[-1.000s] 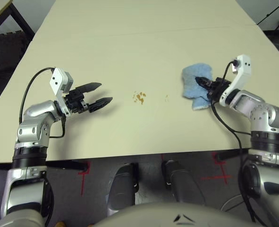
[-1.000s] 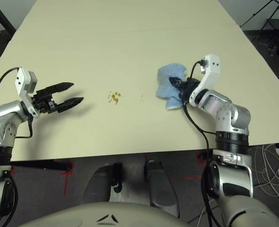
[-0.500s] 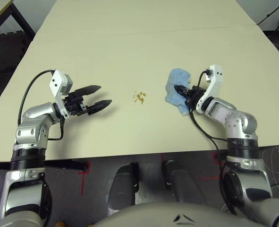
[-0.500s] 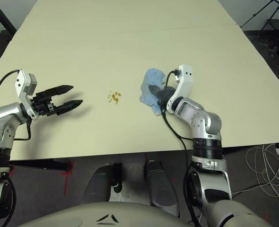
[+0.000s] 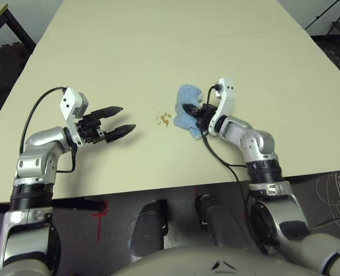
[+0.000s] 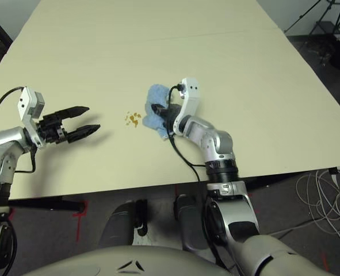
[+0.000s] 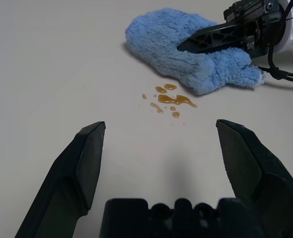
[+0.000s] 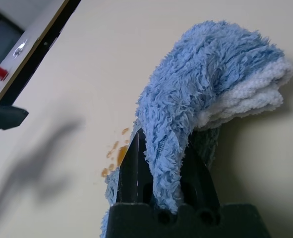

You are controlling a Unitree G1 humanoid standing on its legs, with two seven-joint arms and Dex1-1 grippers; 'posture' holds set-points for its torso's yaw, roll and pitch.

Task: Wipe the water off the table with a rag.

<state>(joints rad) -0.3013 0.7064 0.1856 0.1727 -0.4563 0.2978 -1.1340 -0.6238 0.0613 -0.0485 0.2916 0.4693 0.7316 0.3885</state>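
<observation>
Pale cream surface (image 5: pixel 158 52) spreading wide, bare apart from the task's things. Hovering at the left, the left gripper (image 5: pixel 121 121), fingers spread wide apart and holding nothing, aimed toward the middle. Sitting just right of it, apart from its tips, the water (image 5: pixel 165 118): a small cluster of amber droplets, not yet touched. Lying immediately right of the droplets, the rag (image 5: pixel 186 102), blue and bunched, pinched firmly between the closed fingers of the right gripper (image 5: pixel 190 109). Judging the step: sweeping leftward over the spill. Needing the cloth pressed flat and low, dragged fully across the droplets, not skimmed above them. Risking smears if only the frayed edge is making contact.
</observation>
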